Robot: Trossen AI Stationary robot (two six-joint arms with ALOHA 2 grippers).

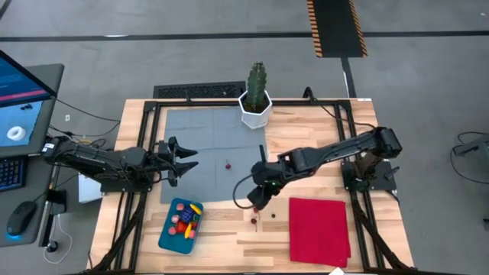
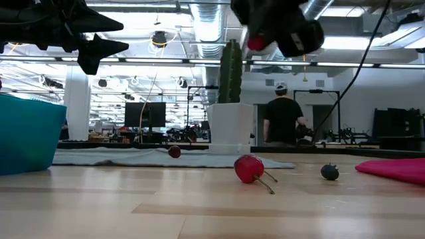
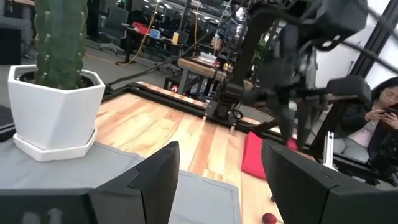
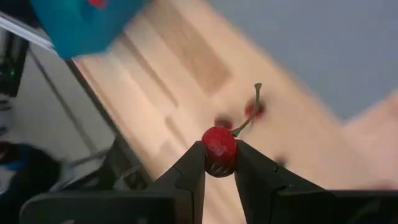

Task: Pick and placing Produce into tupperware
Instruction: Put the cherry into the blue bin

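Pinching red cherry [image 4: 219,151] between right claw [image 4: 219,163] fingertips, aloft.

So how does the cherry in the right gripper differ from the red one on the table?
The held cherry is pinched between the right gripper fingers, lifted above the wood; the table cherry lies loose on the table. The held one's stem points up, the other's rests on the wood. Both are red and stemmed.

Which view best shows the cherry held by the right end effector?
The right wrist view: the red cherry sits pinched between the right end effector. The low view shows a red glimpse; the high view hides it.
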